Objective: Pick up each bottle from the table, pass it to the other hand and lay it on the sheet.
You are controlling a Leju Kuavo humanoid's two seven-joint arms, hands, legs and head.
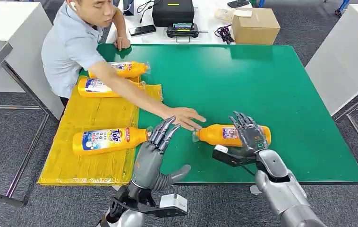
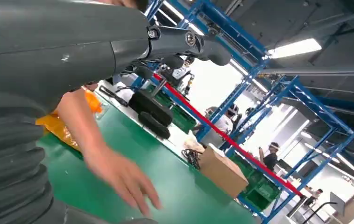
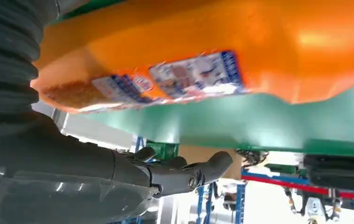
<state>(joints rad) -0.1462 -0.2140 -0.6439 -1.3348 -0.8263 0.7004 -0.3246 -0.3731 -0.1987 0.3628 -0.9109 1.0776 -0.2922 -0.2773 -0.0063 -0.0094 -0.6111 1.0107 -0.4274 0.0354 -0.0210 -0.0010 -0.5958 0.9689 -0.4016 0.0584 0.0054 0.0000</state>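
- Green table (image 1: 262,85): orange bottle (image 1: 224,134) lies at 5 o'clock, a person's hand (image 1: 186,116) touching its cap end.
- Right hand (image 1: 249,133) spread over the bottle, not clasping; left hand (image 1: 160,137) open, empty.
- Risk: closing now may catch the person's hand or roll the bottle.

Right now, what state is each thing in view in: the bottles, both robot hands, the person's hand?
Bottle on the green table: lying on its side, right robot hand over it, not lifted.
Three bottles on the yellow sheet: lying flat, one near, two far.
Left robot hand: empty, fingers spread.
Person's hand: reaching over the table, by the bottle's cap end.
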